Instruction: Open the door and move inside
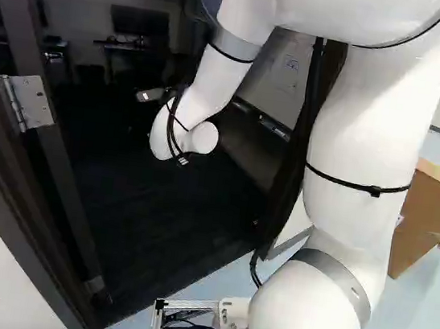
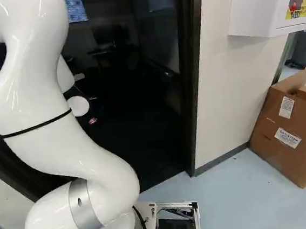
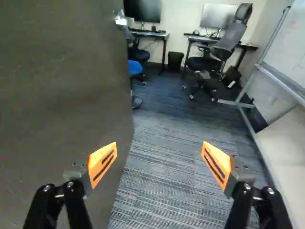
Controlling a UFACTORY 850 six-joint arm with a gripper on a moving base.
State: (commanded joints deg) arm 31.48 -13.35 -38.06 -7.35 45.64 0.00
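White arm [image 1: 362, 134] through doorway [image 2: 195, 78], open door [image 3: 62, 95] alongside

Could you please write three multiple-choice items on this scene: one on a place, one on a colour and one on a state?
1. Where does the black bin stand?
A) On a chair
B) Between the desks
C) Against the whiteboard

2. What colour are the pads on the jaws?
A) Orange
B) Green
C) White

3. How does the door stand?
A) Shut
B) Flat on the floor
C) Open

Key:
1 B: the wrist view shows it in the gap between them.
2 A: both show orange around dark slots.
3 C: the room's carpet shows past its edge.
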